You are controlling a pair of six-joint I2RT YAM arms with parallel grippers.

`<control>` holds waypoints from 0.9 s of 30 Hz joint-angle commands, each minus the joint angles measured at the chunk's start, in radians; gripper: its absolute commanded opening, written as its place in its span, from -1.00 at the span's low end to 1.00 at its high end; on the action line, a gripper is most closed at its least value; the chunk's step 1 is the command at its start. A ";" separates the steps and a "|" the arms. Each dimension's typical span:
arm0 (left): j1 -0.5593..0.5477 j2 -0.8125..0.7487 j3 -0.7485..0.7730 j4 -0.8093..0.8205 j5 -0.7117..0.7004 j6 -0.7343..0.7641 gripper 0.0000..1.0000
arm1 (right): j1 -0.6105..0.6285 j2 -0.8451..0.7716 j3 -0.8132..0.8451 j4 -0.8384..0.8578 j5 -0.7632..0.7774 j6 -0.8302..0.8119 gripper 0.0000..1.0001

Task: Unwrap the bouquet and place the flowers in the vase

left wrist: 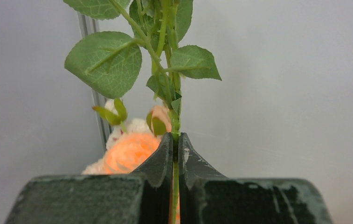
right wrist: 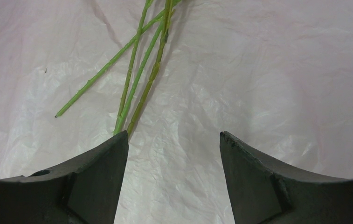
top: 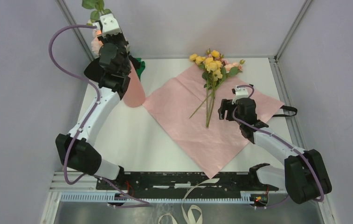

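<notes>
Left jaws tight on a leafy flower stem (left wrist: 175, 121); right jaws wide, empty, beside loose stems (right wrist: 153, 72).

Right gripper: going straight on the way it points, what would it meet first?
The right gripper would probably meet the pink paper first; the green stems lie just off that line. Depth unclear.

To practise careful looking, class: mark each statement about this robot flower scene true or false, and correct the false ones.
1. The left gripper is shut on a stem. True.
2. The right gripper grips the stems lying on the paper. False: it is open and holds nothing.
3. The paper lies spread out flat. True.
4. The yellow flowers stand in the vase. False: they lie on the paper, to the right of the vase.
</notes>
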 commanded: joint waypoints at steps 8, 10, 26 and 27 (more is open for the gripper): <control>0.002 -0.142 -0.286 -0.062 -0.009 -0.283 -0.90 | -0.003 0.010 0.022 0.034 -0.019 0.000 0.55; 0.002 -0.154 -0.320 -0.067 -0.004 -0.306 -0.69 | -0.002 0.011 0.021 0.038 -0.022 0.002 0.55; -0.041 -0.235 -0.272 -0.353 -0.023 -0.491 0.95 | -0.003 0.037 0.021 0.064 -0.047 0.017 0.54; -0.045 -0.235 -0.262 -0.407 -0.019 -0.527 0.95 | -0.002 0.039 0.022 0.066 -0.047 0.018 0.54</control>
